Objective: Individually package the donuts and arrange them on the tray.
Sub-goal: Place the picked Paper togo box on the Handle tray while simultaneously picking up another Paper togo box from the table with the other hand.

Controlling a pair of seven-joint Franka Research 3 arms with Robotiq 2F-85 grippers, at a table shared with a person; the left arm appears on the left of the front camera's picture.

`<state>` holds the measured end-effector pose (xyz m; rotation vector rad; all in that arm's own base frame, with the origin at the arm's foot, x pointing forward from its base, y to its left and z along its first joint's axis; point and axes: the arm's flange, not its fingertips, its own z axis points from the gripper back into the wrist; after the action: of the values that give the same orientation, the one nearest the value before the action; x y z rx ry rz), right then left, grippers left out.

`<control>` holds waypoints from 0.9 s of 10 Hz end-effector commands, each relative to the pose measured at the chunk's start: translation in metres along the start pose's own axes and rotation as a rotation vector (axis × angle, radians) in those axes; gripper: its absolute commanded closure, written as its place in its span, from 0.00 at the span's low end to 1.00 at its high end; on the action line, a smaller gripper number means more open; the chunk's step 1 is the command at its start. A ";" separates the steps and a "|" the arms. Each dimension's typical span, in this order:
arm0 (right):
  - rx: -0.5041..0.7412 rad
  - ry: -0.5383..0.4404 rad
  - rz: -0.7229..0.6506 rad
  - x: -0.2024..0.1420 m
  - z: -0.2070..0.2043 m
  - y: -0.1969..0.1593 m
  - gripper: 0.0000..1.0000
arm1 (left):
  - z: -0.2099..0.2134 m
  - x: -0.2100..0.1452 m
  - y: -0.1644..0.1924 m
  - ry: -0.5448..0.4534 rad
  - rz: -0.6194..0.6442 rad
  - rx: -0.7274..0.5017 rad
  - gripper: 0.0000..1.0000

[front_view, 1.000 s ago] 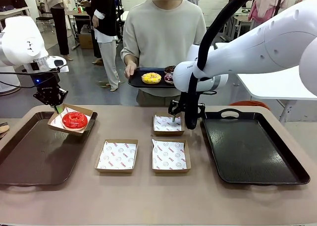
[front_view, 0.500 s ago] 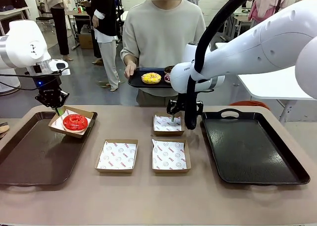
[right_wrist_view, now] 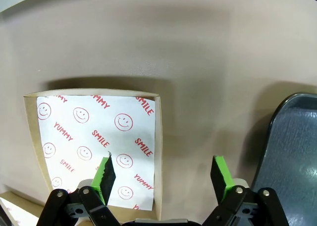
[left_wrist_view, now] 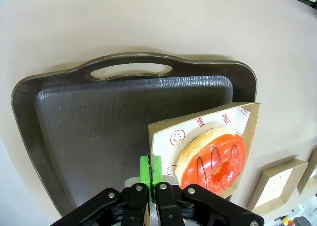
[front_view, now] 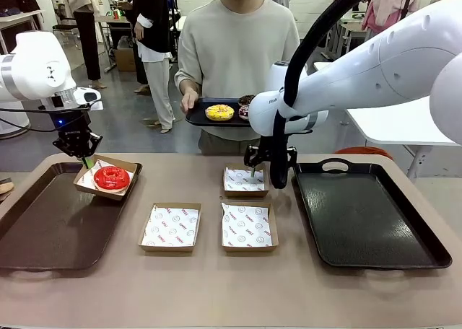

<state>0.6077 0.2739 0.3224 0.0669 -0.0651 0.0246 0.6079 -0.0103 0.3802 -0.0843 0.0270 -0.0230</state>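
Left end effector [left_wrist_view: 150,167] clamps the box [left_wrist_view: 246,132] bearing the red donut [left_wrist_view: 214,161]; right end effector [right_wrist_view: 163,174], apart, seemingly straddles an empty box [right_wrist_view: 94,129]'s wall.

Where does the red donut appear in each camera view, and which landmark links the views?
Front view: red donut at left, in its box, over the left tray's far corner.
Left wrist view: lower right, same box, pinched by the left gripper.
Right wrist view: an empty lined box instead.
Landmark: the left tray.
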 end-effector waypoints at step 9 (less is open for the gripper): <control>-0.020 -0.016 0.016 0.002 -0.004 0.004 1.00 | -0.010 0.012 -0.002 0.013 0.019 0.027 0.37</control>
<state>0.6066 0.2764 0.3205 0.0639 -0.0633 0.0314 0.6162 -0.0111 0.3679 -0.0819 0.0404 -0.0203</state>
